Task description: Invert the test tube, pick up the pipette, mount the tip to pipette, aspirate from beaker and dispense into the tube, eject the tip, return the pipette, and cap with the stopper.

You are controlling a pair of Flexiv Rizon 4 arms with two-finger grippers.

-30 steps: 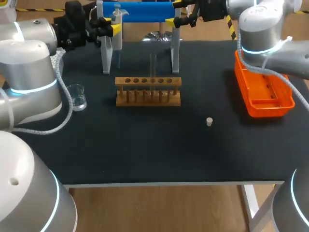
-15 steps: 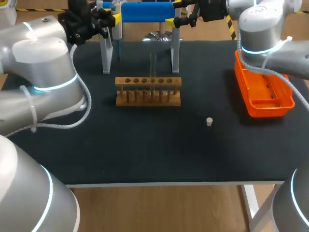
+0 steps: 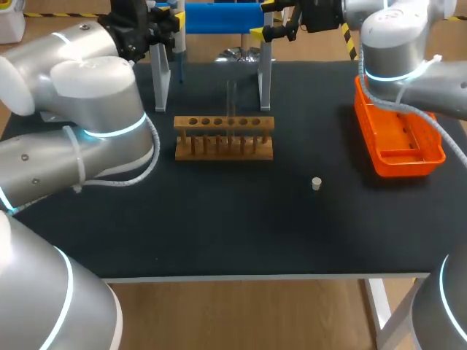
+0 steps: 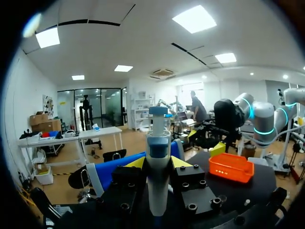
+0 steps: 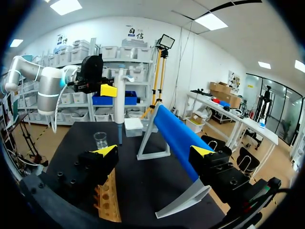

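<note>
My left gripper (image 3: 169, 20) is at the back left by the blue-barred stand (image 3: 222, 16), shut on the white and blue pipette (image 3: 177, 45). In the left wrist view the pipette (image 4: 157, 143) stands upright between the yellow tips of the left gripper (image 4: 158, 162). My right gripper (image 3: 263, 20) is open at the stand's right end; in its own view the right gripper (image 5: 153, 151) faces the blue bar (image 5: 174, 136). A test tube (image 3: 232, 102) stands in the wooden rack (image 3: 224, 137). The beaker (image 5: 100, 139) shows only in the right wrist view. The stopper (image 3: 317, 183) lies on the mat.
An orange tray (image 3: 398, 135) sits at the table's right edge. My left arm's large elbow (image 3: 95, 109) hangs over the left part of the mat and hides the beaker in the head view. The stand's white legs (image 3: 265, 73) rise behind the rack.
My left arm has swung to the right with the pipette in its gripper, and its elbow now covers the beaker. The right arm has not moved.
</note>
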